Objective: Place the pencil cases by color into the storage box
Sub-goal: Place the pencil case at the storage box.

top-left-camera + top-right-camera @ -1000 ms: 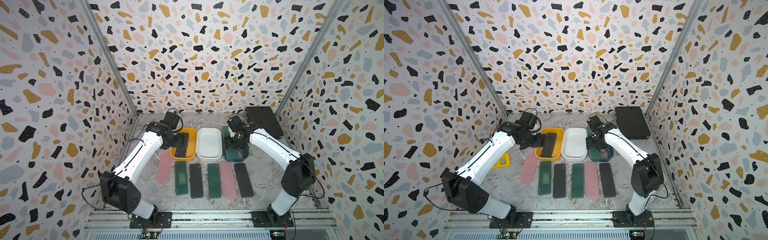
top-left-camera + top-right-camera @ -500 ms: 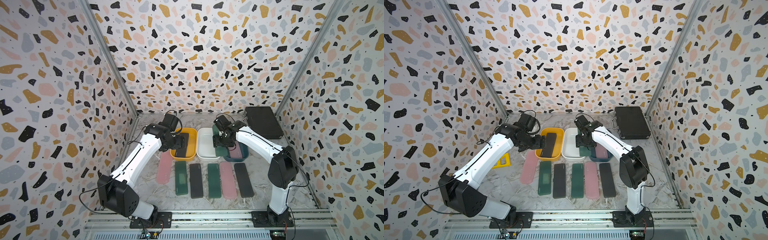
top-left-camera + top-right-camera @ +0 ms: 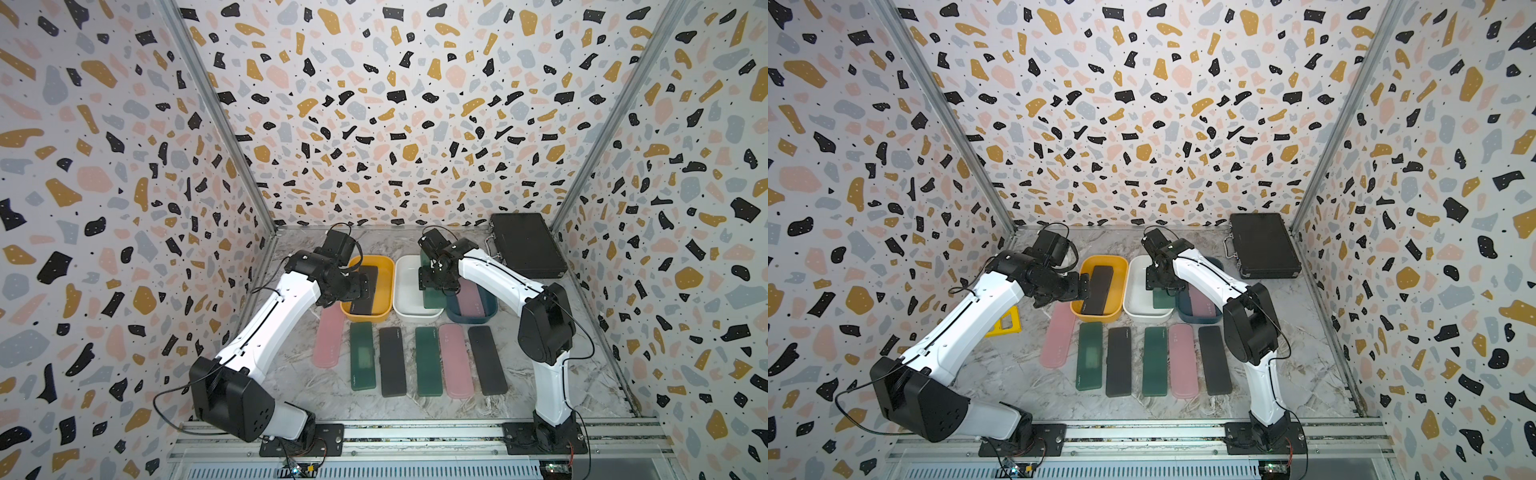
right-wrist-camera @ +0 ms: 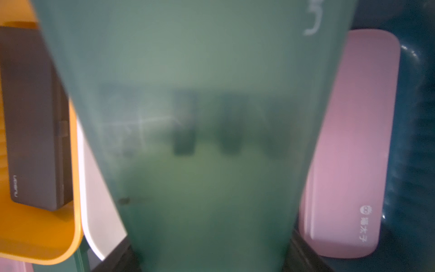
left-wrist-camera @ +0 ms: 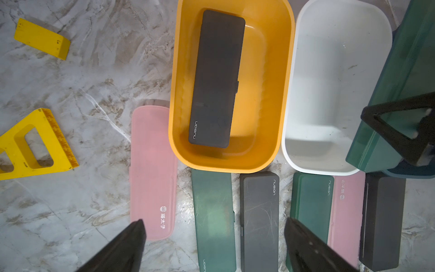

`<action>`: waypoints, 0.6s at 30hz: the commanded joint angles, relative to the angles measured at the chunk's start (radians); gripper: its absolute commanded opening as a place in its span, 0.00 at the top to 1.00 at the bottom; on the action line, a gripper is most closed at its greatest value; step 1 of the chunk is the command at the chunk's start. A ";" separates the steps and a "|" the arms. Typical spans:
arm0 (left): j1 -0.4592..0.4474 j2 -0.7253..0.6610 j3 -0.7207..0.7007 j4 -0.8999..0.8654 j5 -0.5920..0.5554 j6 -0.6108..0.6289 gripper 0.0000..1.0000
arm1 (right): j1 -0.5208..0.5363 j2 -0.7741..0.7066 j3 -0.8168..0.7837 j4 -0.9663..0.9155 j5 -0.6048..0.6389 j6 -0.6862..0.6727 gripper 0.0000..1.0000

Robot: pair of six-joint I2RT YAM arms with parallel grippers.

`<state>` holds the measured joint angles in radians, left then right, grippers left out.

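Presently the right claw is clamped on a green case, long axis along the white tub just below and leftward. Left claw: apart, empty, farther off.

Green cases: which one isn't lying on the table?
The green case in the right claw, over the white bin. The other two green cases lie flat in the row on the table.

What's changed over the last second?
The right gripper carried its dark green pencil case from over the blue bin to over the white bin. The left gripper stayed open at the yellow bin; the black case inside and the row of six cases did not move.
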<state>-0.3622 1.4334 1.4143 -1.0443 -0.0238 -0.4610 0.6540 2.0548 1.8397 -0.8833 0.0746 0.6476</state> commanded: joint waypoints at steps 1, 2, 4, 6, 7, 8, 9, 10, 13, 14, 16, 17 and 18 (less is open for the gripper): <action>0.001 -0.023 -0.017 0.015 -0.002 -0.008 0.04 | 0.011 0.005 0.057 -0.001 0.008 0.023 0.43; 0.001 -0.022 -0.019 0.016 -0.001 -0.007 0.04 | 0.012 0.015 0.066 -0.002 0.007 0.027 0.43; 0.002 -0.022 -0.020 0.017 -0.001 -0.007 0.04 | 0.012 0.039 0.088 -0.007 0.004 0.029 0.43; 0.002 -0.024 -0.022 0.016 0.000 -0.007 0.04 | 0.016 0.066 0.116 -0.018 0.004 0.030 0.43; 0.002 -0.026 -0.023 0.017 0.000 -0.006 0.04 | 0.017 0.077 0.127 -0.021 0.004 0.030 0.44; 0.002 -0.026 -0.022 0.017 -0.001 -0.006 0.04 | 0.019 0.089 0.140 -0.024 0.001 0.032 0.44; 0.002 -0.026 -0.023 0.016 -0.001 -0.007 0.04 | 0.021 0.102 0.151 -0.026 0.001 0.034 0.44; 0.001 -0.027 -0.024 0.017 -0.002 -0.004 0.04 | 0.022 0.113 0.159 -0.028 -0.001 0.034 0.44; 0.003 -0.027 -0.026 0.016 -0.002 -0.003 0.04 | 0.024 0.143 0.185 -0.037 -0.001 0.035 0.44; 0.003 -0.026 -0.026 0.017 -0.002 -0.002 0.04 | 0.024 0.149 0.188 -0.035 -0.001 0.036 0.44; 0.002 -0.026 -0.029 0.015 -0.002 -0.001 0.04 | 0.024 0.164 0.194 -0.035 -0.002 0.036 0.44; 0.002 -0.027 -0.032 0.016 -0.002 -0.001 0.04 | 0.024 0.172 0.199 -0.037 -0.004 0.037 0.44; 0.002 -0.026 -0.032 0.016 -0.002 -0.001 0.04 | 0.024 0.181 0.202 -0.037 -0.006 0.038 0.44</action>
<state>-0.3618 1.4307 1.3979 -1.0382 -0.0238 -0.4610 0.6739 2.2490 1.9949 -0.8917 0.0666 0.6735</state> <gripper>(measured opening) 0.956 0.732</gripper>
